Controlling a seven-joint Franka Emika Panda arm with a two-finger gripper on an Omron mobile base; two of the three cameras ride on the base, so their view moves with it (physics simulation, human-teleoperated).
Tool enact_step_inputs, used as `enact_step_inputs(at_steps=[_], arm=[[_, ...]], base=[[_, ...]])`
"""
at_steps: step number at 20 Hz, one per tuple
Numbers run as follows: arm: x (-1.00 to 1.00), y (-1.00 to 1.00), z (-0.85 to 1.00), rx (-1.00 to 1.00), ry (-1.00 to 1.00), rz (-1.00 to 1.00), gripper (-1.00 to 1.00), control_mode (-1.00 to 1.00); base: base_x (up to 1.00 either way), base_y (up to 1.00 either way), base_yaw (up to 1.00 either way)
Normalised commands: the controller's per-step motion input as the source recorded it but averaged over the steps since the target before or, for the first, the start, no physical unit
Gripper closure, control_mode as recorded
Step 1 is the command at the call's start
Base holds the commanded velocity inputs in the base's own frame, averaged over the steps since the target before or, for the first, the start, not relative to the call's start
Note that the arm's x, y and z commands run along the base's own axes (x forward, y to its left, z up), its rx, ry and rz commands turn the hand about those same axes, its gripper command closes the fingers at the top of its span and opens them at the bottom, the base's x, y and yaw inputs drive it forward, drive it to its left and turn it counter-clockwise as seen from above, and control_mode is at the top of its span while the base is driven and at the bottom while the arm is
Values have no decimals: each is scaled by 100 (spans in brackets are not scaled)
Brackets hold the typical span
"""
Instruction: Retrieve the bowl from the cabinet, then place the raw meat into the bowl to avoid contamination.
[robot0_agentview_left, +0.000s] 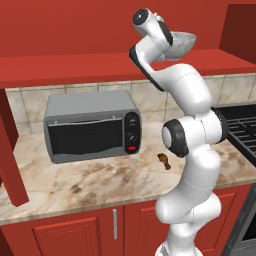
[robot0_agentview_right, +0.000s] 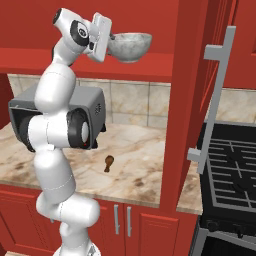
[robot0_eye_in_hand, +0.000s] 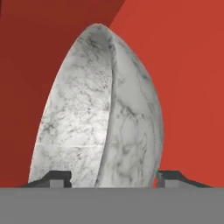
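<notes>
The gray mottled bowl (robot0_agentview_left: 184, 43) (robot0_agentview_right: 131, 46) stands upright on the shelf of the open red cabinet (robot0_agentview_left: 75, 65) (robot0_agentview_right: 150, 67). My gripper (robot0_agentview_left: 173, 42) (robot0_agentview_right: 112, 41) is raised to it at its near rim. In the hand view the bowl (robot0_eye_in_hand: 100, 118) looms close, and my gripper (robot0_eye_in_hand: 113, 177) stands open astride its wall, one fingertip (robot0_eye_in_hand: 59, 177) on the light inside and the other on the outside. The raw meat (robot0_agentview_left: 164, 160) (robot0_agentview_right: 108, 162), a small brown drumstick, lies on the marble counter below, to the right of the toaster oven.
A gray toaster oven (robot0_agentview_left: 92, 125) (robot0_agentview_right: 95, 112) sits on the counter (robot0_agentview_left: 75, 180) at the back left. The cabinet door (robot0_agentview_right: 200, 75) hangs open with its silver handle (robot0_agentview_right: 216, 95) toward me. A black stove (robot0_agentview_left: 245, 127) (robot0_agentview_right: 235, 170) lies to the right.
</notes>
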Motion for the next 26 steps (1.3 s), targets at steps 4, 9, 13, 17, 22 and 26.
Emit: enact_step_inputs(at_steps=[4,9,13,17,22,26], arm=[[0,11,-22,0,0,0,100,-100],[0,12,-22,0,0,0,100,-100],[0,11,-18,0,0,0,100,-100],[1,11,-6,0,-1,0,100,-100],[3,17,0,-3,-14,0,100,-100],[0,27,0,-7,-22,0,100,-100]], base=[[0,0,0],[0,0,0],[0,0,0],[0,0,0],[0,0,0],[0,0,0]])
